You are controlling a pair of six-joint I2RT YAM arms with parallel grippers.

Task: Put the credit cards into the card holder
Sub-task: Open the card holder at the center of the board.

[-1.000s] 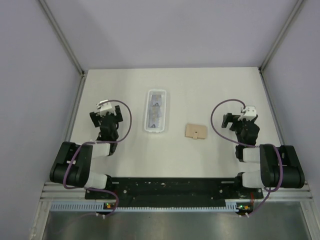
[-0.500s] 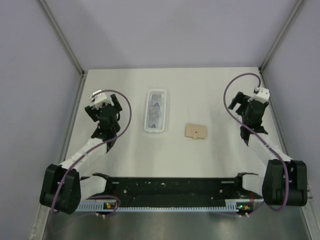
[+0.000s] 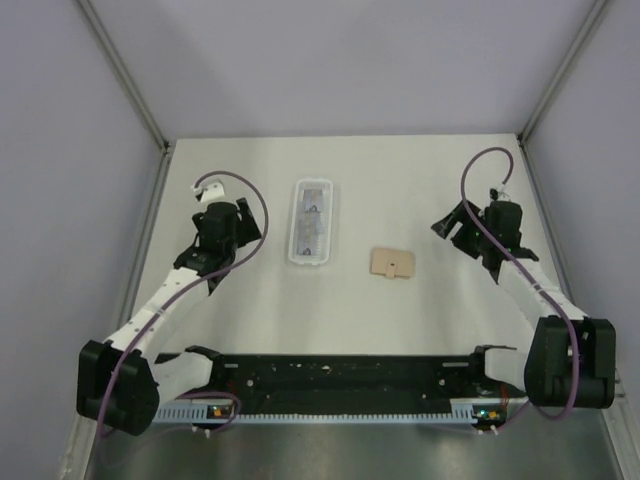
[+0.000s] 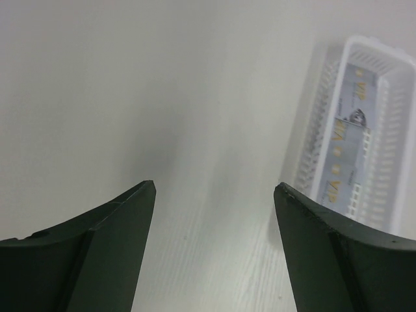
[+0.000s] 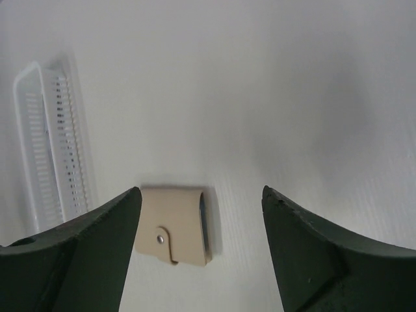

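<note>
I see pale credit cards (image 3: pixel 313 220) flat in the slotted plastic tray (image 3: pixel 310 259); right of it, the tan leathery card holder (image 3: pixel 392 263) lies snapped shut. Left and right jaws are released.

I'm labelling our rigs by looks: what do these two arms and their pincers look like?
The left arm and right arm have black joints and white links. A purple cable loops at each wrist. The left pincer and right pincer each have two dark, wedge-shaped fingers.
</note>
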